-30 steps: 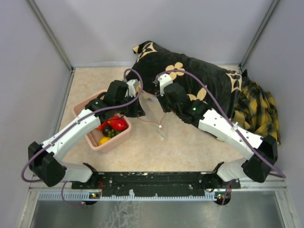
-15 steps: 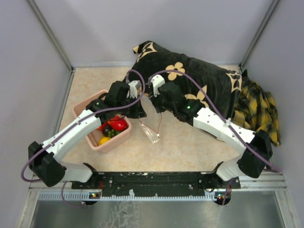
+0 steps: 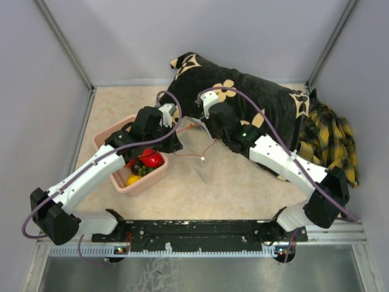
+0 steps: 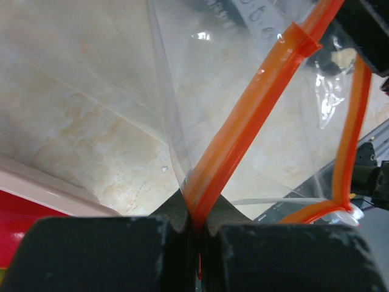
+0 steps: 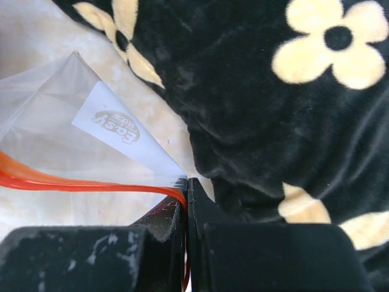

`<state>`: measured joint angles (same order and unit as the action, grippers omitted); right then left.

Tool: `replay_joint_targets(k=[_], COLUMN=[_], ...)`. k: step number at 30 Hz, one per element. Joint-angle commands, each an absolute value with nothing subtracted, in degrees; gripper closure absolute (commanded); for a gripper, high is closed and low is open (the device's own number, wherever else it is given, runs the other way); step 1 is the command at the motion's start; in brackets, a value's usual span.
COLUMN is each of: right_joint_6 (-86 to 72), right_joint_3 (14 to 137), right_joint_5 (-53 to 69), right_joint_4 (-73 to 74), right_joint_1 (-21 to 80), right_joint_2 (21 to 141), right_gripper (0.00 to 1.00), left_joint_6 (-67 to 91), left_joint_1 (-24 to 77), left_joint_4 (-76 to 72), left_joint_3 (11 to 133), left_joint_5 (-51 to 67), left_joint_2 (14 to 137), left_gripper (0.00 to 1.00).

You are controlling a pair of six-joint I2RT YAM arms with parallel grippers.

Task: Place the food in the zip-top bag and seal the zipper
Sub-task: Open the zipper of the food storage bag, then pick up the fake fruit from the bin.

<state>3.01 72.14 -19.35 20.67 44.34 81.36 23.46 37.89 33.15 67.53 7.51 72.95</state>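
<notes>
The clear zip-top bag (image 3: 197,149) hangs between my two grippers above the table, its mouth partly open. My left gripper (image 3: 175,139) is shut on the orange zipper strip (image 4: 255,115). My right gripper (image 3: 203,125) is shut on the other part of the zipper strip (image 5: 91,182), next to the bag's pale printed label (image 5: 115,128). The food (image 3: 146,163), a red, a yellow, a green and a dark purple toy piece, lies in the pink tub (image 3: 106,137) under my left arm. No food shows inside the bag.
A black plush cloth with cream flowers (image 3: 255,100) lies at the back, close behind my right gripper; it fills much of the right wrist view (image 5: 292,103). A yellow plaid cloth (image 3: 331,140) lies at the right. Grey walls close in the table.
My left gripper has kept its hold on the zipper strip; my right gripper has closed on it. The bag has shifted and its mouth has spread wider; my right gripper has drawn back toward the black cloth.
</notes>
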Motion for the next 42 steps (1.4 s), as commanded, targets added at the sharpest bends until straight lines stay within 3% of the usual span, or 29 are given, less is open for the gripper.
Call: replay_joint_targets(k=[1,7,11,23,28,34,42], right_joint_6=[5.9,5.3,4.5,10.4,11.3,11.8,11.9], right_joint_3=[74.4,75.6,77.6,78.7,79.1,79.3,78.5], right_joint_5=[-28.0,-27.7,-24.4,-36.0,-38.8,-39.8,-39.9], right_joint_4=[22.4,25.3,27.4,27.4,28.0,27.9,27.4], right_joint_1=[42.8,41.5,41.6,47.5,48.5,49.1,49.1], right_joint_2=[77.5,76.3,76.5,77.8,78.9,79.1,79.9], right_gripper=[1.0,1.0,1.0,1.0,1.0,1.0,1.0], left_joint_6=[23.4,24.8,25.8,29.8,30.9,29.0,26.3], left_joint_1=[38.0,37.7,37.7,37.1,36.0,34.2,30.5], left_joint_4=[33.7,29.0,20.4,4.3,2.6,9.3,30.7], left_joint_3=[65.5,61.4,59.8,60.6,59.2,58.2,59.5], left_joint_5=[2.2,0.0,7.7,14.7,15.1,11.5,-4.4], left_joint_2=[72.0,72.7,73.5,76.1,74.0,68.2,59.5], left_gripper=[1.0,0.99,0.9,0.4,0.31,0.22,0.14])
